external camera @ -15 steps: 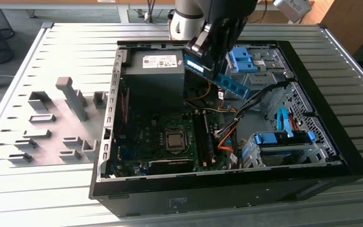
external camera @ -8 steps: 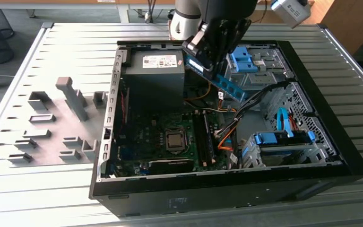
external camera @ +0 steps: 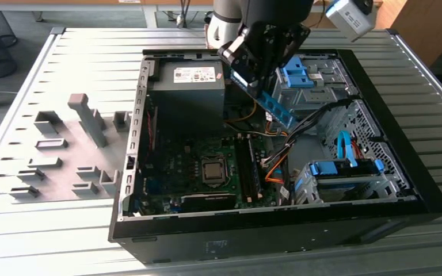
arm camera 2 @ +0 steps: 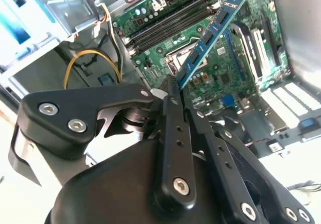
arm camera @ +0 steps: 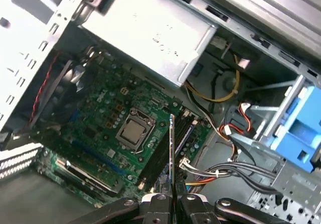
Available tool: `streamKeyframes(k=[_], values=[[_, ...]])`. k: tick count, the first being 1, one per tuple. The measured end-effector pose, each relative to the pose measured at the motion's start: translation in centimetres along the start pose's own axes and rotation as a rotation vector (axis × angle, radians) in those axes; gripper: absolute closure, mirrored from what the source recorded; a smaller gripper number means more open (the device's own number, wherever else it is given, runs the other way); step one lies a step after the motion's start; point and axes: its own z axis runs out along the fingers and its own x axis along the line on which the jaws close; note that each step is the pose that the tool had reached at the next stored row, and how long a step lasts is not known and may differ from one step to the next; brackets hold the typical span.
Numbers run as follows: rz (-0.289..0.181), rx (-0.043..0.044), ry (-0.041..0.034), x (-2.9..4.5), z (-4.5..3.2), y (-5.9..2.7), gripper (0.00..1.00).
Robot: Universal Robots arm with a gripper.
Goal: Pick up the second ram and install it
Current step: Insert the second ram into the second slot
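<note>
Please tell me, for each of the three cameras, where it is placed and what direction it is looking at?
Exterior view: off the arm, above, looking down into the open computer case; the arm and end effector show.
First wrist view: on the wrist, looking along the held second ram to the motherboard.
Second wrist view: on the wrist, behind the end effector.
Both wrist views share ram and motherboard.

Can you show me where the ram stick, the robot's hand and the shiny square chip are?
second ram [arm camera 2: 210, 35], second wrist view, middle of its blue board.
hand [arm camera: 172, 200], first wrist view, between its fingertips.
processor [arm camera: 131, 132], first wrist view, its metal lid.
</note>
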Motion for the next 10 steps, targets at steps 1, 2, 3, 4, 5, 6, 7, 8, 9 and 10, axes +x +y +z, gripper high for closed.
streamKeyframes(k=[1,2,3,4,5,6,7,8,9,10], values=[[0.018,0.0000,-0.0001,0.00,0.02,0.00,0.86],[0.035,0.0000,-0.0002,0.00,0.03,0.00,0.86],[0.052,0.0000,-0.0003,0.00,0.05,0.00,0.86],[0.070,-0.0001,-0.0005,0.00,0.07,0.00,0.86],[0.087,0.0000,-0.0005,0.00,0.09,0.00,0.86],[0.103,0.0000,-0.0007,0.00,0.11,0.00,0.86],[0.120,0.0000,-0.0007,0.00,0.12,0.00,0.86],[0.137,-0.0001,-0.0009,0.00,0.14,0.00,0.86],[0.153,-0.0001,-0.0009,0.00,0.16,0.00,0.86],[0.170,-0.0001,-0.0011,0.00,0.18,0.00,0.86]])
